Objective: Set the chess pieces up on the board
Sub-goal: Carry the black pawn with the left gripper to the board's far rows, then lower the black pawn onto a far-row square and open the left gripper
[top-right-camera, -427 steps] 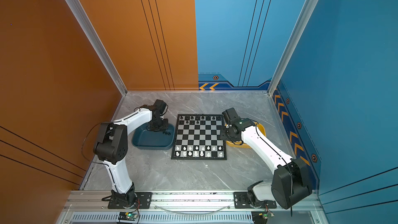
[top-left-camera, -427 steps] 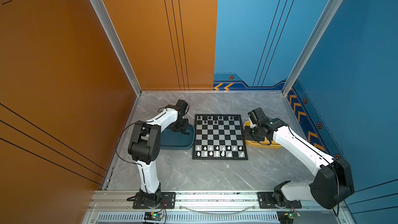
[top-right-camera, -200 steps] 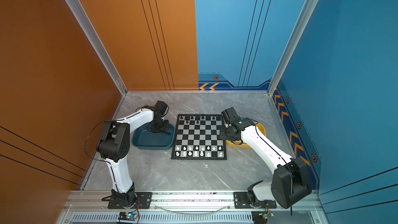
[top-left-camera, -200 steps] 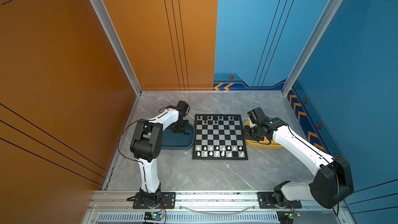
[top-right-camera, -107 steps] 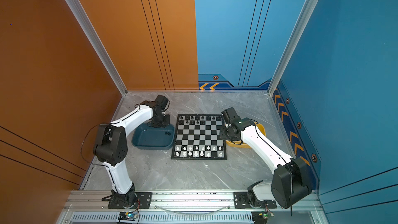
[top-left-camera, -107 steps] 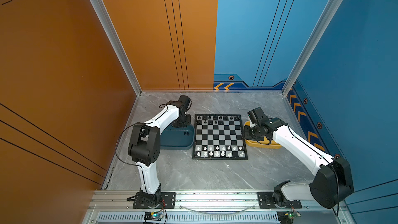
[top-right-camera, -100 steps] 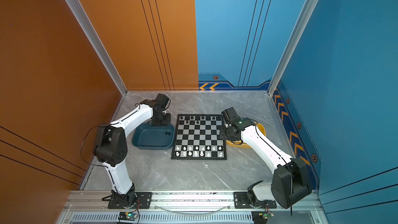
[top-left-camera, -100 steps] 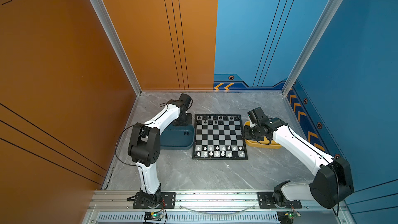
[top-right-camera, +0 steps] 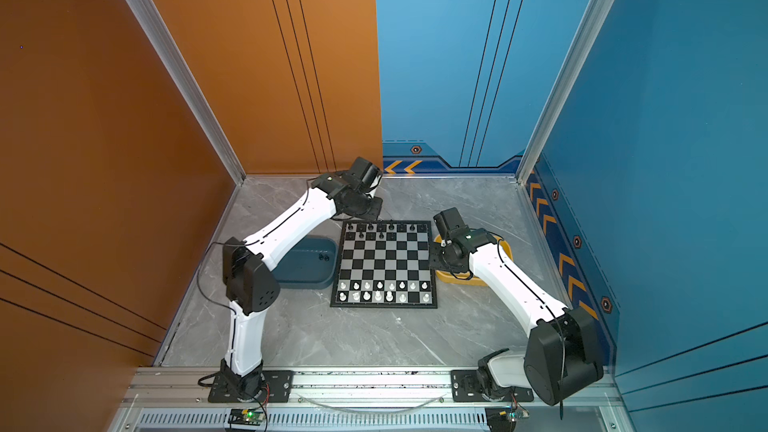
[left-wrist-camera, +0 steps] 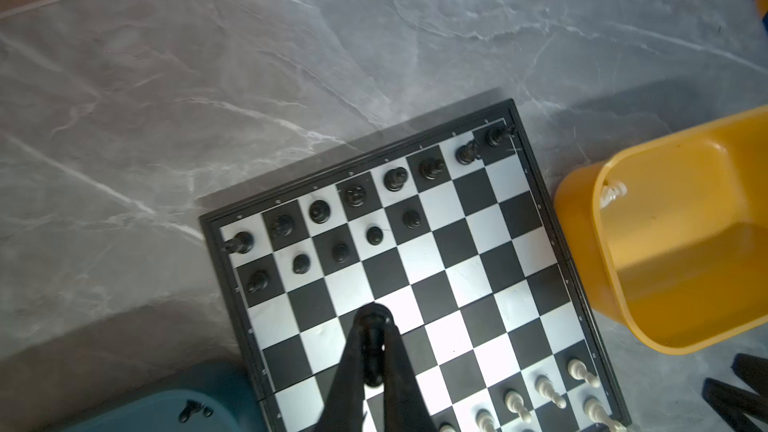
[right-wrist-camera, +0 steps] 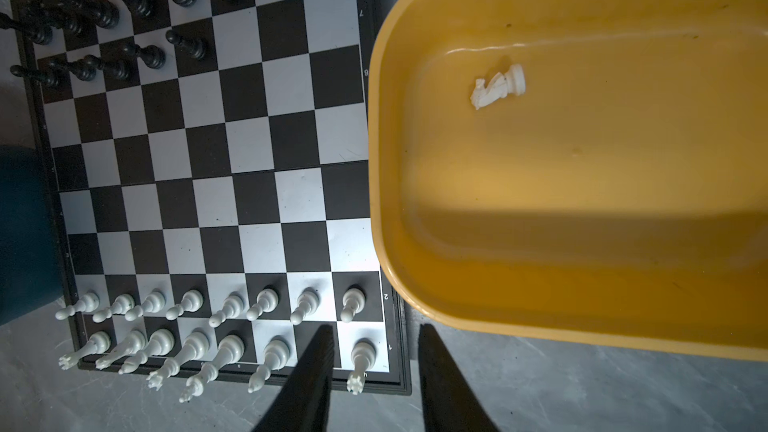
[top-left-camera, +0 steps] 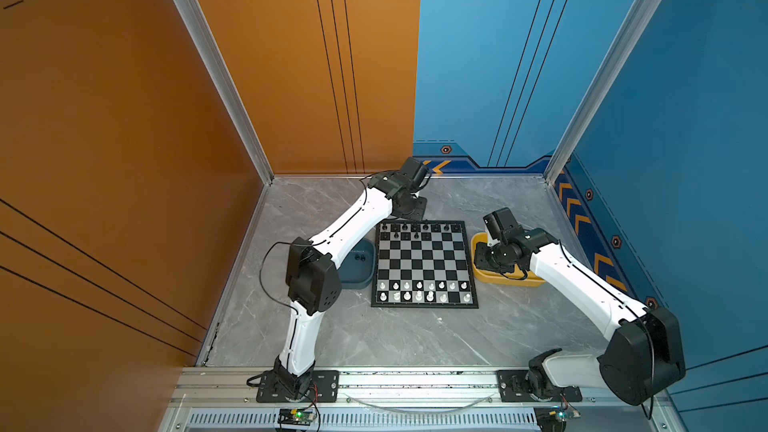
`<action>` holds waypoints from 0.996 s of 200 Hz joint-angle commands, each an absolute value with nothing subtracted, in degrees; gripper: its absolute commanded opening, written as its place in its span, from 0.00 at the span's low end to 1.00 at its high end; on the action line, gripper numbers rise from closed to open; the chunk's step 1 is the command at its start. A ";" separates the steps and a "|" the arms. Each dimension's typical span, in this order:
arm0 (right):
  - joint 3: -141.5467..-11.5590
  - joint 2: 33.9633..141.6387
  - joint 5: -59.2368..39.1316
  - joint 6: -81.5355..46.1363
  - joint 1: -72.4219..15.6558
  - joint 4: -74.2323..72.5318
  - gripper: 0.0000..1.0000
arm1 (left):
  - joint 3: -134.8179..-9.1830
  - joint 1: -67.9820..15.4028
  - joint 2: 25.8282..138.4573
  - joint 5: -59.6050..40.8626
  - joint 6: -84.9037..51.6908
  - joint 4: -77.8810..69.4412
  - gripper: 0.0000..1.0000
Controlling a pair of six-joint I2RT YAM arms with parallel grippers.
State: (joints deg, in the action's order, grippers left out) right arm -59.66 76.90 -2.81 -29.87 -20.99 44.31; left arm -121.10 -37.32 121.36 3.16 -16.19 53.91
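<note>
The board (top-left-camera: 424, 261) lies mid-table, also seen in the other top view (top-right-camera: 384, 261). Black chess pieces (left-wrist-camera: 355, 195) fill its far row, with several black pawns (left-wrist-camera: 340, 252) in front. White chess pieces (right-wrist-camera: 232, 305) fill the two near rows except one square. My left gripper (left-wrist-camera: 374, 326) is shut on a black piece (left-wrist-camera: 373, 351), hovering above the board's far left corner (top-left-camera: 413, 209). The right gripper (right-wrist-camera: 375, 327) is open and holds nothing, above the board's right edge beside the yellow tray. A white knight (right-wrist-camera: 496, 87) lies in that tray.
The yellow tray (top-left-camera: 505, 282) sits right of the board. A dark teal tray (top-left-camera: 357, 278) left of it holds two black pieces (top-left-camera: 360, 258). Grey marble tabletop surrounds them, with walls at the back and both sides.
The left arm rose out of the teal tray and swung to the board's far left corner, carrying a black piece. The right arm stayed still.
</note>
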 commanded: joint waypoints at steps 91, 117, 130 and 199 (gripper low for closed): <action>-54.01 70.62 -3.51 -28.39 -16.09 44.73 0.37 | -136.81 -43.83 139.02 1.89 -14.75 57.18 0.00; -53.61 70.32 -3.83 -28.21 -15.47 44.68 0.37 | -138.02 -44.35 141.22 3.34 -14.93 57.13 0.00; -53.53 70.32 -3.98 -28.13 -15.29 44.57 0.37 | -138.32 -44.45 142.04 4.18 -14.94 57.11 0.00; -52.75 69.89 -4.47 -28.04 -14.59 44.46 0.37 | -139.54 -44.41 145.10 7.30 -15.56 57.00 0.00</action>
